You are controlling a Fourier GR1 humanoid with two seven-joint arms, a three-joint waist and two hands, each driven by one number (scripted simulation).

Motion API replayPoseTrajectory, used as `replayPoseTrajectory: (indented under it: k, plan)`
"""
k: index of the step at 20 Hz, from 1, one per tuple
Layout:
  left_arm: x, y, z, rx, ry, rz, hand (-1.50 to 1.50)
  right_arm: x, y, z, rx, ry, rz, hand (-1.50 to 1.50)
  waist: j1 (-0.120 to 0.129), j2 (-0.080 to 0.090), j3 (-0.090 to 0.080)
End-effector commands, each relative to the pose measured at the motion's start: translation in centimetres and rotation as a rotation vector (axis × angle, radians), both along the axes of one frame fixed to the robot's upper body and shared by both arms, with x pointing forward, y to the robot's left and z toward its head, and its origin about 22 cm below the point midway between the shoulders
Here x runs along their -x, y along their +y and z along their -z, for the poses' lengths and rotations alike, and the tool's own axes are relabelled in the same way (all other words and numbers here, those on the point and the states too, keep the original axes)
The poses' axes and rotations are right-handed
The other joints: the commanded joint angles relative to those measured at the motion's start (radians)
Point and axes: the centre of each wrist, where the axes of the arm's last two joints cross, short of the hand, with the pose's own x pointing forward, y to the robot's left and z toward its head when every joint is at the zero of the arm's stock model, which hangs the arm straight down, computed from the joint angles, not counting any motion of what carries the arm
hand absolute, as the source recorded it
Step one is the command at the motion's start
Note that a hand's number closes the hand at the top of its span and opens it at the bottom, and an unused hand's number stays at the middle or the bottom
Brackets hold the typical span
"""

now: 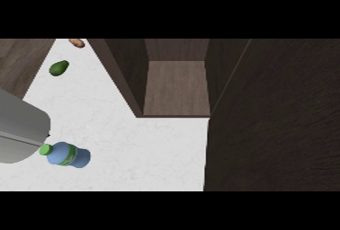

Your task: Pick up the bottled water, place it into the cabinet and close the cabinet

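A grey forearm (16, 130) is looming at nine o'clock; no hand is showing, so its grasp cannot be told. Just beside it, at eight, the bottled water (68, 155) is risking a toppling nudge. The cabinet (176, 85) is gaping at twelve.

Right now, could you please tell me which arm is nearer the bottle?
Left. Its grey forearm sits just left of the bottle, by the cap; the right arm is not in view.

I see the blue bottled water (69, 155), its green cap at its left end, on the white table (133, 143) at lower left, well apart from the open dark-wood cabinet (176, 85).
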Motion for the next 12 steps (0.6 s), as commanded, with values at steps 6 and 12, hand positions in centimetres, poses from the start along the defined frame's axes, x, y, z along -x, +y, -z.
replayPoseTrajectory:
  k: [6,12]
  plan:
    - [-0.3,1.0,0.6,-0.02,0.033,-0.058,-1.5,4.3,0.3,-1.8,-0.007,0.001,-0.012,-1.5,-0.012,0.001,0.0]
    - [-0.3,2.0,4.3,-0.029,0.056,-0.144,-1.5,5.5,0.4,-2.0,-0.009,-0.01,-0.001,-1.5,-0.017,0.0,0.0]
